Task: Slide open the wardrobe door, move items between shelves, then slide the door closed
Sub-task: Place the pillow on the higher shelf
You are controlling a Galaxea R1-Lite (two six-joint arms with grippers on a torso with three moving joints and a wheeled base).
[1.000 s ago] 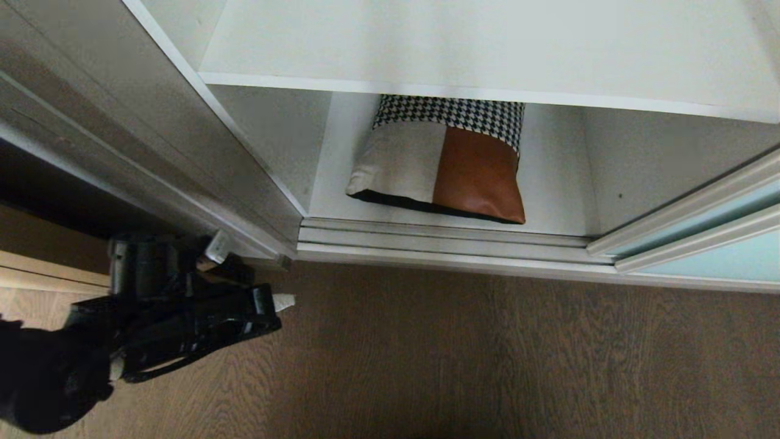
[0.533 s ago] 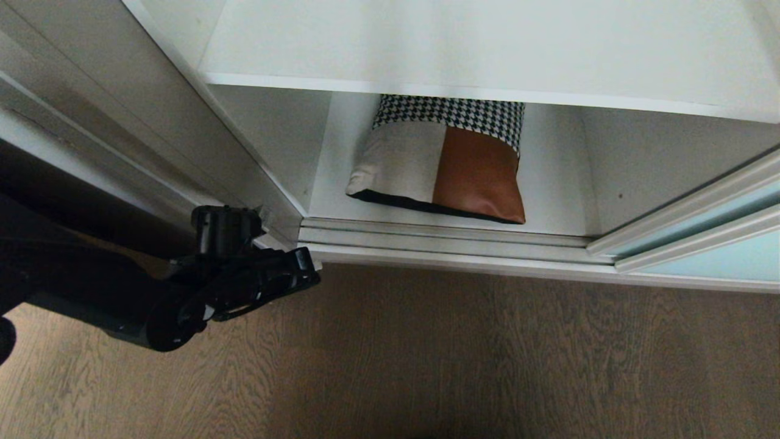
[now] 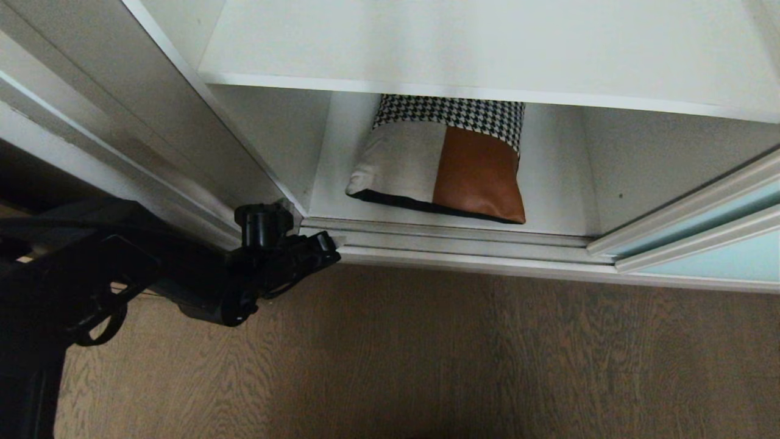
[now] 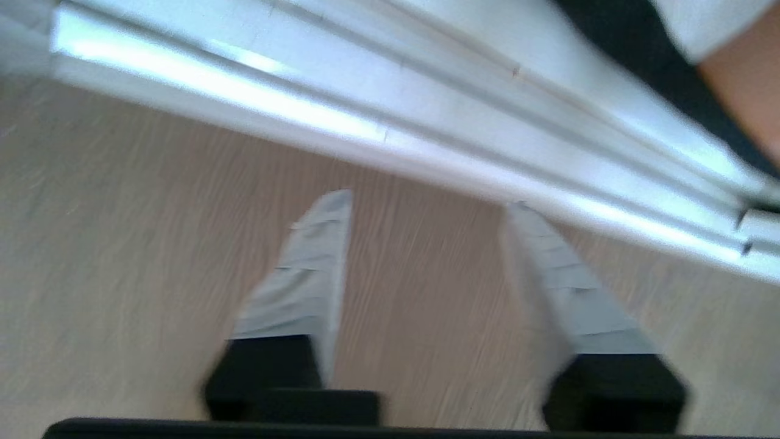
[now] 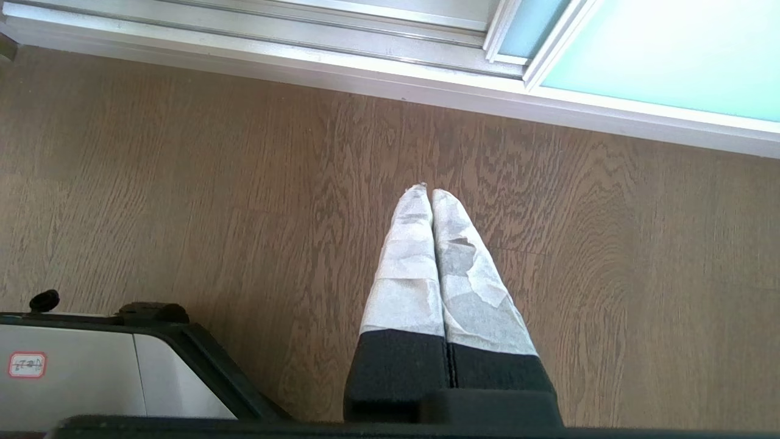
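Patchwork cushion (image 3: 442, 174) on bottom shelf (image 3: 551, 201), sliding door (image 3: 719, 244) open at 3 o'clock.
Left gripper (image 4: 426, 204), fingers apart, empty, near track (image 3: 451, 244) at 9 o'clock; right gripper (image 5: 425, 190) pressed together over floor (image 5: 183, 183).

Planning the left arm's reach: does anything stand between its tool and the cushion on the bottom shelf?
Only the raised door track along the wardrobe's front edge lies between the open left tool and the cushion. The opening above it looks unobstructed.

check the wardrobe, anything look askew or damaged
Nothing stands out. The cushion lies flat on the bottom shelf, slightly skewed, intact. The sliding wardrobe door is pushed aside; the left gripper is open by the track.
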